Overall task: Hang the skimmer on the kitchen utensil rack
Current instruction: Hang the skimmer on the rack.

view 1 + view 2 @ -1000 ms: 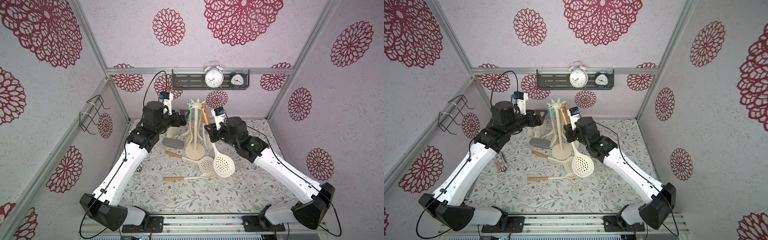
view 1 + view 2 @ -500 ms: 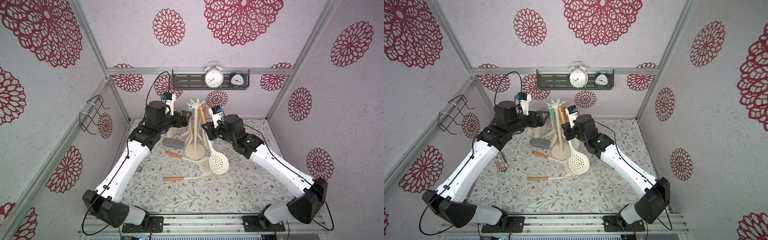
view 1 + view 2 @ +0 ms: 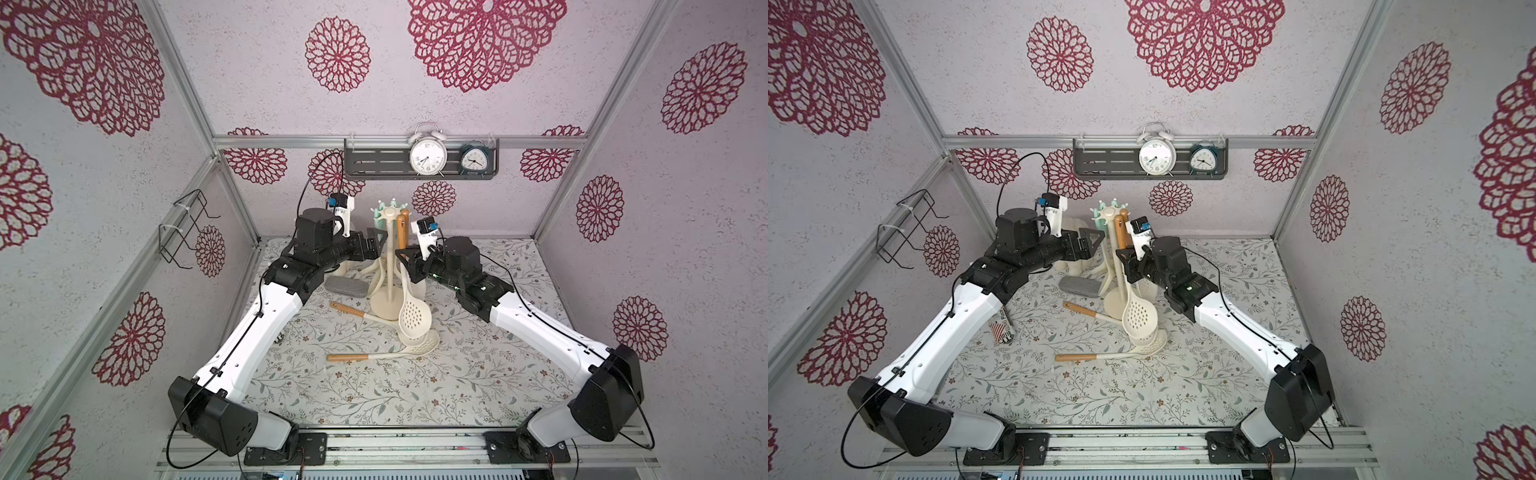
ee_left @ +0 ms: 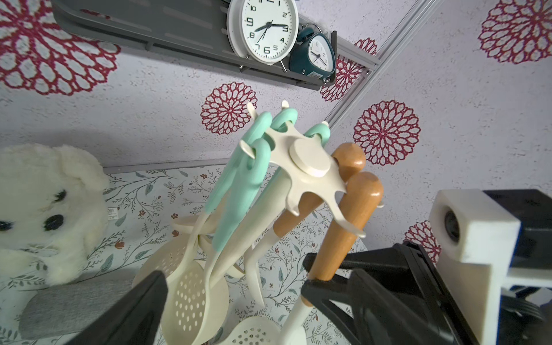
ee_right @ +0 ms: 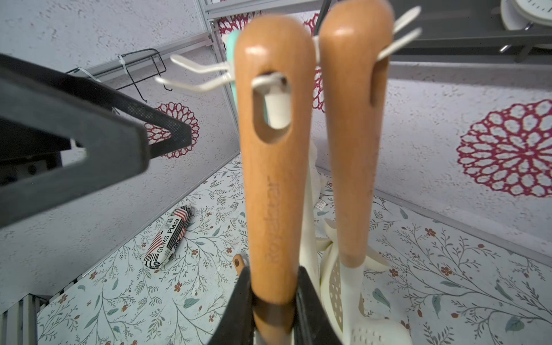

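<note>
**Hidden or unclear:** In the right wrist view the skimmer [image 5: 274, 179] is cut off just beneath the right end effector [image 5: 274, 286], and the tip of its handle is blurred. A cream hook tip shows inside the handle's hanging slot. Whether that hook bears the load cannot be told.

**Skimmer:** Wood handle, cream neck and perforated cream bowl, held upright. The handle is clamped between the right end effector's fingers, and the bowl hangs beneath it near the base of the kitchen utensil rack [image 3: 390, 257].

**Left end effector** [image 3: 377, 246]**:** Jaws spread wide, holding nothing. It sits across the rack pole from the right end effector.

**Also noted:** A second wood-handled utensil [image 5: 352, 149] hangs just beside the gripped handle.
</note>
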Controlling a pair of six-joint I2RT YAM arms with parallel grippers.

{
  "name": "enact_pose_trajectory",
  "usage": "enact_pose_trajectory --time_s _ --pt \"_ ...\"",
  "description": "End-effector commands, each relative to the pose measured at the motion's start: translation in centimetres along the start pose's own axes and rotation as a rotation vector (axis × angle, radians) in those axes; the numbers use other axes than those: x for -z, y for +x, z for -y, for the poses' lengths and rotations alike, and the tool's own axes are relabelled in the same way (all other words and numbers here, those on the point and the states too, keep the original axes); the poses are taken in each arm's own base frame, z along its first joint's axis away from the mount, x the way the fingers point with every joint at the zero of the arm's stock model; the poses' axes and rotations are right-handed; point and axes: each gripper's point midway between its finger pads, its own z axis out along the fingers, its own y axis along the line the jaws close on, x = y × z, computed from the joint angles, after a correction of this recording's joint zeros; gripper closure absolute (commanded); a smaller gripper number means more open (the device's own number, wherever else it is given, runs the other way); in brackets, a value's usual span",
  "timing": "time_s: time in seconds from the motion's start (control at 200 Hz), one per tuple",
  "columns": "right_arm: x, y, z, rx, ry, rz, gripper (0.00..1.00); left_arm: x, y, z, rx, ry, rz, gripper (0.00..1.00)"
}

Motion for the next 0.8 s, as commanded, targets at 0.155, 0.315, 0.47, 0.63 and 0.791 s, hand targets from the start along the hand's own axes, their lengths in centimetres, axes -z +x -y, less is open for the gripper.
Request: enact_pose_trajectory --time_s 0.155,0.315,0.47,0.63,0.791 --pt "0.3 -1.3 0.0 -0.016 -0.017 0.045 0.86 0.3 -0.9 1.0 -0.052 0.056 0.068 0.03" --pt "0.7 -1.2 0.1 -0.023 -0.015 0.046 0.68 -0.4 -0.7 1.7 -0.072 0.098 0.093 0.03" --pt "1.4 -1.5 0.2 -0.025 -0.009 0.057 0.5 -0.5 -0.5 2.2 -0.09 0.123 0.118 0.03" --pt "2.8 -1.9 0.1 -0.032 -0.007 0.079 0.33 -0.5 -0.3 2.3 -0.107 0.113 0.122 0.03" --pt "5.0 -1.8 0.5 -0.067 0.014 0.101 0.32 -0.1 0.1 2.1 -0.114 0.089 0.122 0.03"
